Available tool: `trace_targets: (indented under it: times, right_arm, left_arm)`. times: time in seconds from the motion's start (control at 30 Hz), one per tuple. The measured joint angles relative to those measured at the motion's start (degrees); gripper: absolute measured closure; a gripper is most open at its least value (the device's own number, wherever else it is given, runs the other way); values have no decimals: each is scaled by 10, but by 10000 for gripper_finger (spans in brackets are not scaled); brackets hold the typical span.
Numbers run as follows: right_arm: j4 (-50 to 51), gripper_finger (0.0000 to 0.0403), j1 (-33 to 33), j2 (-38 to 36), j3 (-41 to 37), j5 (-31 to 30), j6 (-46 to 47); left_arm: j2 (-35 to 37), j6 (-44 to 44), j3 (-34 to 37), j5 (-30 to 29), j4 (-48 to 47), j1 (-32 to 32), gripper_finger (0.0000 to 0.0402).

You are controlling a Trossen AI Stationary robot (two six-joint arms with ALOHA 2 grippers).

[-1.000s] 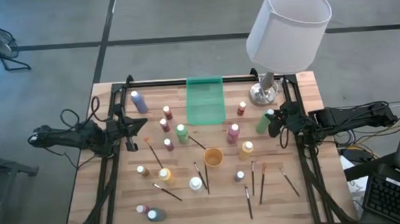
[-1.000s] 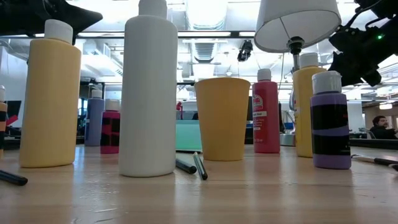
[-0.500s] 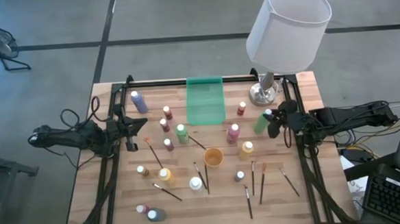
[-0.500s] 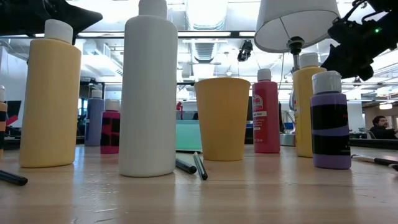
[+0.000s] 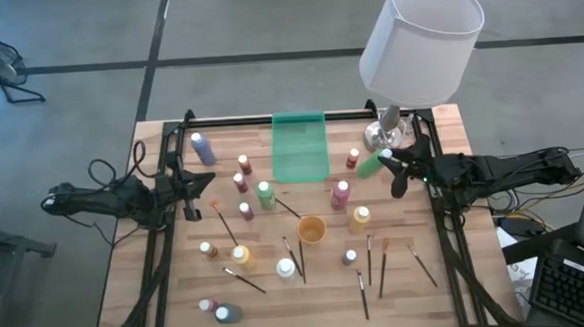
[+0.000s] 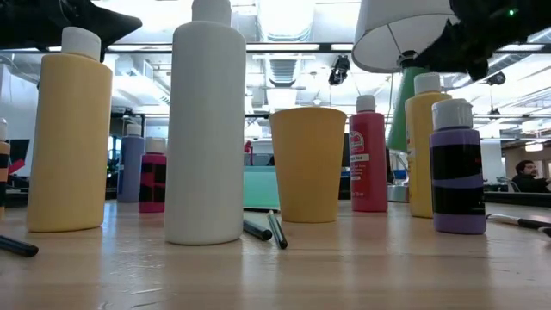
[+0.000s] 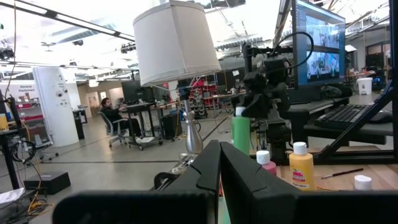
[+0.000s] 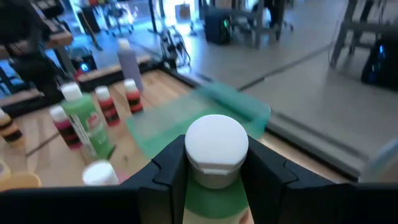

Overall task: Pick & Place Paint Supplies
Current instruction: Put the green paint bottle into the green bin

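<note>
My right gripper is shut on a green paint bottle with a white cap, held in the air near the lamp base, right of the green tray. The other bottles stand on their bases: a second green one, a pink one, a yellow one and a purple one. Thin brushes lie flat near the front. My left gripper waits shut at the table's left side, holding nothing. My right gripper pinches the green bottle's shoulder, just under the white cap, between its two fingers. The fingers come about level from the table's right side. The bottle hangs below them, roughly upright with its cap up, clear of the table.
A tall lamp with a white shade stands at the far right, close to my right arm. An orange cup sits mid-table. More small bottles and brushes are scattered over the near half.
My right gripper has risen and turned a little as it went. It has carried the green bottle up off the table and a little toward the far edge and the tray.
</note>
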State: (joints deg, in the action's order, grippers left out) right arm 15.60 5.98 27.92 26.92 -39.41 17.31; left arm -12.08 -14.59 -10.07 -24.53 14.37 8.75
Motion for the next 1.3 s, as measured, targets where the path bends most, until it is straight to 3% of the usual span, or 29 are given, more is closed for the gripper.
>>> trace_targets:
  times: [0.3, 0.77, 1.1, 1.3]
  right_arm:
    - [-138, 291, 0, 63, 0, 2, -115]
    - [-500, 291, 0, 300, 1, -7, -246]
    - [-524, 290, -62, 456, 89, -16, -227]
    - [-524, 291, -125, 536, 149, 20, -178]
  left_arm:
    - [0, 0, 0, 0, 0, 0, 385]
    - [0, 0, 0, 0, 0, 0, 385]
    - [0, 0, 0, 0, 0, 0, 385]
    - [0, 0, 0, 0, 0, 0, 385]
